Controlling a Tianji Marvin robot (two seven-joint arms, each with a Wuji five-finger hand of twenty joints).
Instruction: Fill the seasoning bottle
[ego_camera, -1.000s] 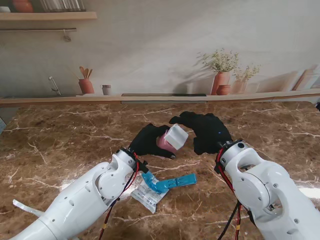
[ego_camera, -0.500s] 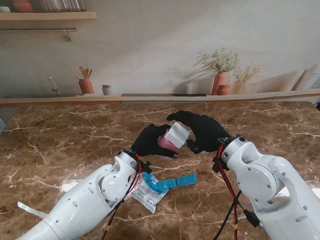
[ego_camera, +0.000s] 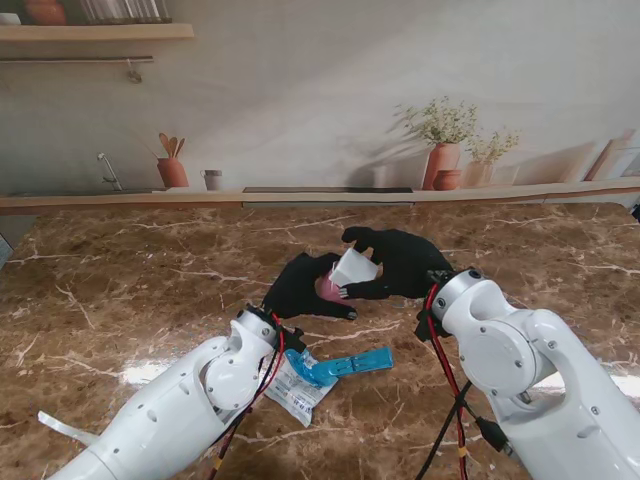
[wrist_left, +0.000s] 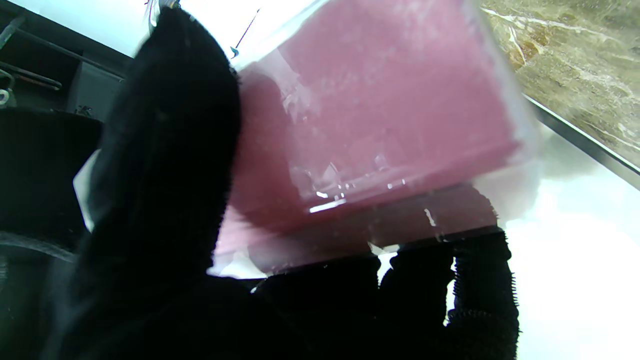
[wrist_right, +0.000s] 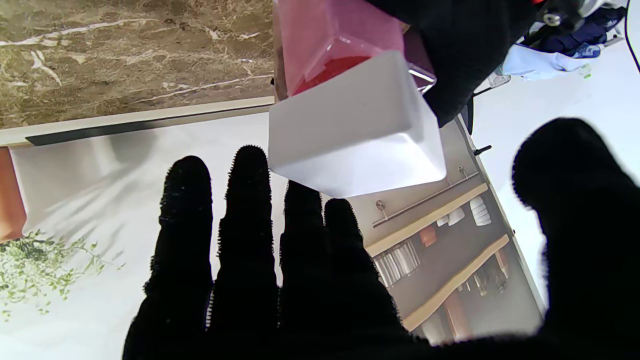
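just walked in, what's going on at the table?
The left hand holds the seasoning bottle, pink inside, tilted off the marble table. The right hand is at its white cap, fingers spread around it; a firm grip isn't clear. A blue-and-white refill packet lies nearer me.

No legible txt anywhere; print on packet (ego_camera: 296, 385) too small to read.

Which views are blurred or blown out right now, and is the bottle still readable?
Stand view: sharp, with glare patches on the marble table. Left wrist view: seasoning bottle soft and too close, background blown out white. Right wrist view: white cap crisp, fingers silhouetted against a bright wall.
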